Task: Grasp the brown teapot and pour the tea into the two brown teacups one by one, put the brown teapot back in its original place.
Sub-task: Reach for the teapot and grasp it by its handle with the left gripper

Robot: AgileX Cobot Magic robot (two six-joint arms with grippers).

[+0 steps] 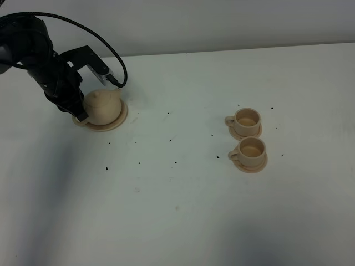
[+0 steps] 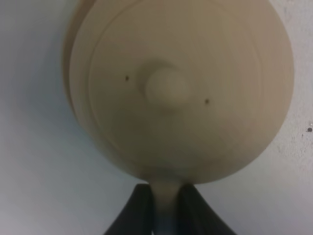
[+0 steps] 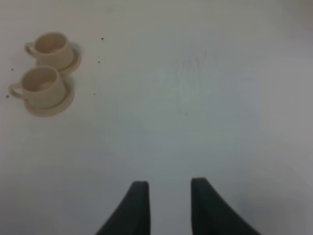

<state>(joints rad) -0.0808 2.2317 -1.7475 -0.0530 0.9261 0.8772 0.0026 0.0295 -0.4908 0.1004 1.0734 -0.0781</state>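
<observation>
Grasp made: left gripper pinches teapot by the handle, upper left, pot on its saucer; lift, both pours into cups at right, and return remain; right gripper spread, empty.

Teapot handle behind L gripper

Left arm: black with a pale grey section, matte, bulky rounded casing. One black cable runs off it in a wide loop. Near the wrist sits an angular black bracket carrying a small pale grey block.

My left gripper: two dark fingers, curved, broad at the base, narrowing to blunt tips.

My right gripper: the same dark pair, smooth, tapered, with flat inner faces.

Screws and markings are too blurred to read.
</observation>
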